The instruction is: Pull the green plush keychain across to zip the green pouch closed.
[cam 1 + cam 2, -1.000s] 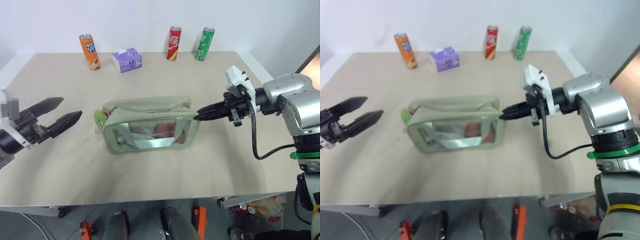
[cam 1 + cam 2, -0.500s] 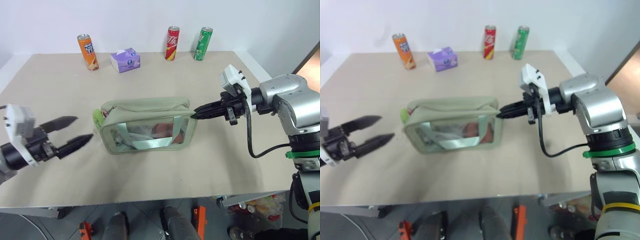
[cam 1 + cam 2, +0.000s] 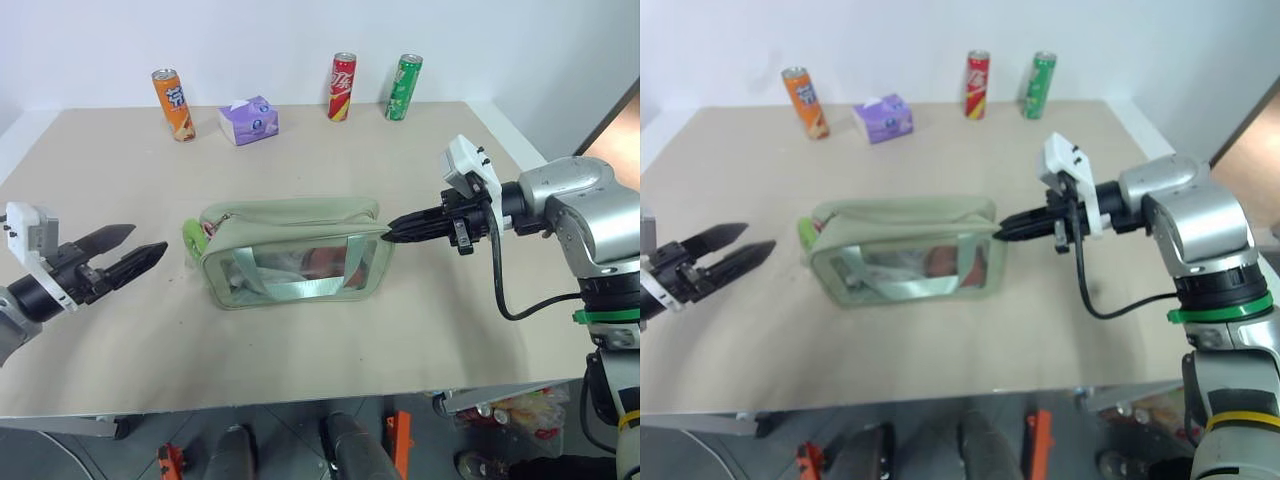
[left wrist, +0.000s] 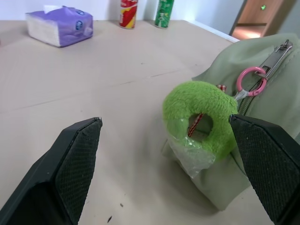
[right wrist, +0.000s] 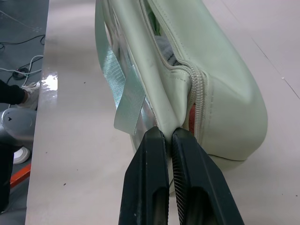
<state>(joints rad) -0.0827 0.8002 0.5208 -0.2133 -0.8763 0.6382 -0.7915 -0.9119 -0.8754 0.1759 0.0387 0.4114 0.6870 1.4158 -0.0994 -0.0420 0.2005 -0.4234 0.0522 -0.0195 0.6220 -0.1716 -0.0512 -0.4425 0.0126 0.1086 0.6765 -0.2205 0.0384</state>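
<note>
Over the last second the left hand (image 3: 125, 252) had dropped lower and edged closer to the pouch's left end, while the right hand (image 3: 395, 228) had kept its place. Left hand's two black fingers stood wide apart and held nothing; in the left wrist view they framed the small lime-green fuzzy ring-shaped plush keychain (image 4: 200, 118), which hung from a pink ring on the zipper pull at the pouch's left end. Right hand's fingers were pressed together, pinching the fabric at the right end of the pale sage-green fabric pouch with its clear plastic window (image 3: 295, 265), just below where the zipper ended. That pouch lay in the middle of the beige counter (image 3: 300, 340), and the right wrist view showed its zipper gaping open along the top. To do this step well, the left hand would probably need to close its fingers squarely round the plush ring, then draw it along the zipper line towards the right hand, keeping the pull low and in line with the teeth while the right hand held the far end taut. At the counter's far edge, well apart from the pouch, stood an orange drinks can (image 3: 175, 103), a purple tissue pack (image 3: 249, 120), a red drinks can (image 3: 342, 86) and a tall green drinks can (image 3: 404, 87). Nothing lay between the left hand and the keychain.
</note>
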